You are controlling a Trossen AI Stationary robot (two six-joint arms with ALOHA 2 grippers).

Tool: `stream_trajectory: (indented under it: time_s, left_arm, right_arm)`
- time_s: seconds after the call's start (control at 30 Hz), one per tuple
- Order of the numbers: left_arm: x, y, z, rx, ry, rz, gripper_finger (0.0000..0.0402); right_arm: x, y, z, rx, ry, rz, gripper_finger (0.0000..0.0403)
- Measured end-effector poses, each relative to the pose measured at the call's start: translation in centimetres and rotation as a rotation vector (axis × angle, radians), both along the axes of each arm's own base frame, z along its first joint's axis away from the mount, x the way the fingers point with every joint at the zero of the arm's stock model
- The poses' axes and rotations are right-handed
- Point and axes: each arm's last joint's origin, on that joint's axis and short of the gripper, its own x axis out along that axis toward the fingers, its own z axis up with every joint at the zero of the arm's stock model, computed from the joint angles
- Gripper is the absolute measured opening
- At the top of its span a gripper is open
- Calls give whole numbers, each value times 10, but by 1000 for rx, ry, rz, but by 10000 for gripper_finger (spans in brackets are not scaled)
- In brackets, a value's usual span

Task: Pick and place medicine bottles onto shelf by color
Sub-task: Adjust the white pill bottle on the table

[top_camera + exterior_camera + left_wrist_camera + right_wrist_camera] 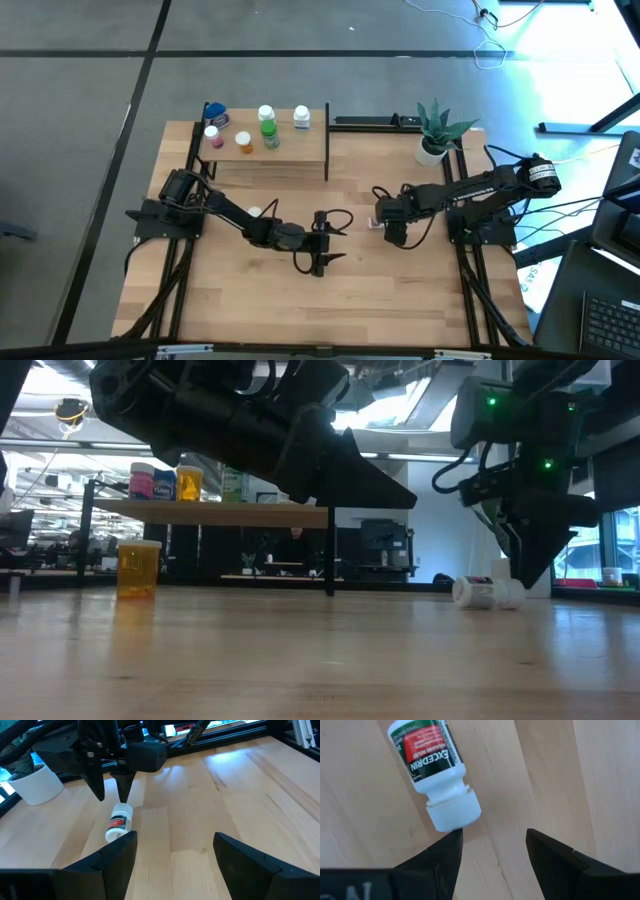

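A white medicine bottle (431, 757) with a red and green label lies on its side on the wooden table, its white cap (453, 811) just ahead of my right gripper's fingers. My right gripper (495, 832) points down over it, open, touching nothing; the left wrist view shows that gripper (111, 795) above the bottle (119, 820). My left gripper (322, 262) waits open at the table's middle. The shelf (265, 152) at the far left carries blue (215, 113), pink (211, 134), orange (244, 142), green (268, 125) and white (301, 117) bottles standing upright. One orange bottle (138, 568) stands on the table.
A potted green plant (436, 130) in a white pot stands at the far right of the table. Black frame rails run along both table sides. Bare wood lies between the two grippers and toward the near edge.
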Motion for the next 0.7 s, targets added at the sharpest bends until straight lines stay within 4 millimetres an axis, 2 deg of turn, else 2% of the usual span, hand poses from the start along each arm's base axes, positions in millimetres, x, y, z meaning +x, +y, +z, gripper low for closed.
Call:
stream_trajectory:
  time_s: [0.17, 0.47, 0.7]
  left_arm:
    - [0, 0, 0, 0, 0, 0, 257]
    - [0, 0, 0, 1, 1, 0, 257]
    - [1, 4, 0, 2, 1, 9, 257]
  right_arm:
    - [6, 0, 1, 0, -57, 27, 220]
    - [1, -3, 1, -84, -22, -43, 220]
    - [-2, -1, -9, 17, -40, -59, 220]
